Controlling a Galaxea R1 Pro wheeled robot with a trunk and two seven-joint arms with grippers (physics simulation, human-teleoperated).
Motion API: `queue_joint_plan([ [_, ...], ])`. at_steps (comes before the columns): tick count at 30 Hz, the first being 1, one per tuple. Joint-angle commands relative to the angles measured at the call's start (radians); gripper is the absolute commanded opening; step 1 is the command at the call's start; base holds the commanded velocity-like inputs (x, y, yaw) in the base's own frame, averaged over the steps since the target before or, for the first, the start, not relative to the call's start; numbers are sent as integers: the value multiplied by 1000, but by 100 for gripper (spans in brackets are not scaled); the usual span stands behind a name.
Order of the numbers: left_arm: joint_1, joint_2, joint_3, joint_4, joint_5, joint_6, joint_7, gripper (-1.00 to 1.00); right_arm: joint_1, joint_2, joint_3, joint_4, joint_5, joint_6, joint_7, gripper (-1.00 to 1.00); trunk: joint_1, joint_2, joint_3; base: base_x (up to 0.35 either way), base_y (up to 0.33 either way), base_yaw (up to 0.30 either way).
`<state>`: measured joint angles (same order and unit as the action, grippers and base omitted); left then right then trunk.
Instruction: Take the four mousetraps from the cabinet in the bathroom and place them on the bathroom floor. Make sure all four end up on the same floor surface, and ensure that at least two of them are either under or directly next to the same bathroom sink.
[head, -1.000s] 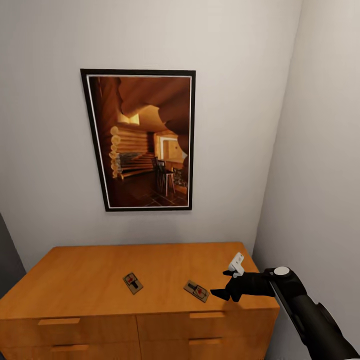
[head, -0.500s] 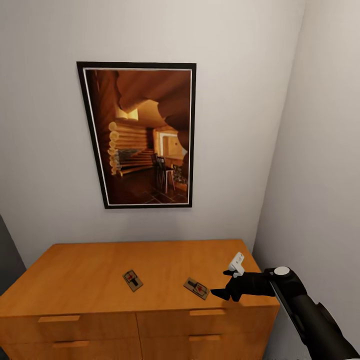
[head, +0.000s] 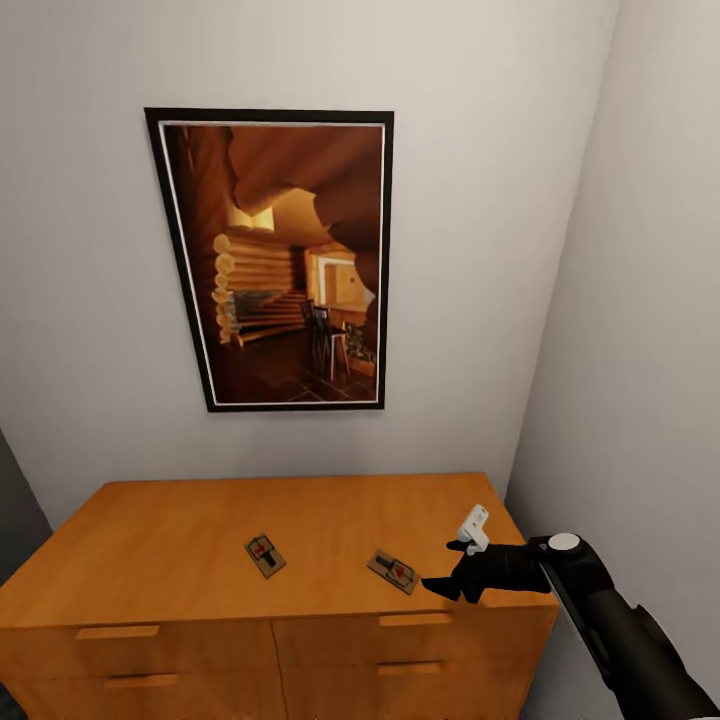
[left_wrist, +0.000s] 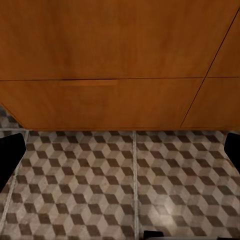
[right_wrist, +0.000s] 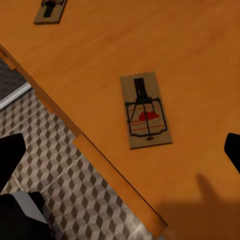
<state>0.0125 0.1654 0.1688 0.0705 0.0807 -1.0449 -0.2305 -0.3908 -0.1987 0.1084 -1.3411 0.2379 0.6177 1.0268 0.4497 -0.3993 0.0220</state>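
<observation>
Lying flat on the cabinet (head: 180, 530) top are two mousetraps: right mousetrap (head: 392, 571) near the front edge, left mousetrap (head: 265, 554) well apart | right gripper (head: 452, 567) hovering just right of the right mousetrap, fingers spread apart, gripping nothing | left gripper (left_wrist: 120, 150) facing drawer fronts over bathroom floor (left_wrist: 120, 200), fingers apart | framed picture (head: 280, 260) hanging on the far wall.

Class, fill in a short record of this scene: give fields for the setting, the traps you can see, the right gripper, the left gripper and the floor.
setting: wooden cabinet against a wall, framed picture above it
traps: two mousetraps on the cabinet top, left one, right one
right gripper: open, empty, beside the right trap
left gripper: open, empty, low before the cabinet front
floor: cube-pattern tiles
</observation>
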Motion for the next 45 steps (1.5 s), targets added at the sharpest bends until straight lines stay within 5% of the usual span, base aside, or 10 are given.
queue_joint_plan([
  [1, 0, 0, 3, 2, 8, -2, -10, 100, 0, 0, 1, -1, 7, 4, 6, 100, 0, -1, -2, 0, 0, 0],
  [30, 0, 0, 3, 2, 8, -2, -10, 100, 0, -6, -4, -14, 10, -1, 3, 100, 0, -1, -40, 0, 0, 0],
  [45, 0, 0, 3, 2, 8, -2, -10, 100, 0, -8, -10, -18, 12, -109, -21, 100, 0, -1, -41, 0, 0, 0],
])
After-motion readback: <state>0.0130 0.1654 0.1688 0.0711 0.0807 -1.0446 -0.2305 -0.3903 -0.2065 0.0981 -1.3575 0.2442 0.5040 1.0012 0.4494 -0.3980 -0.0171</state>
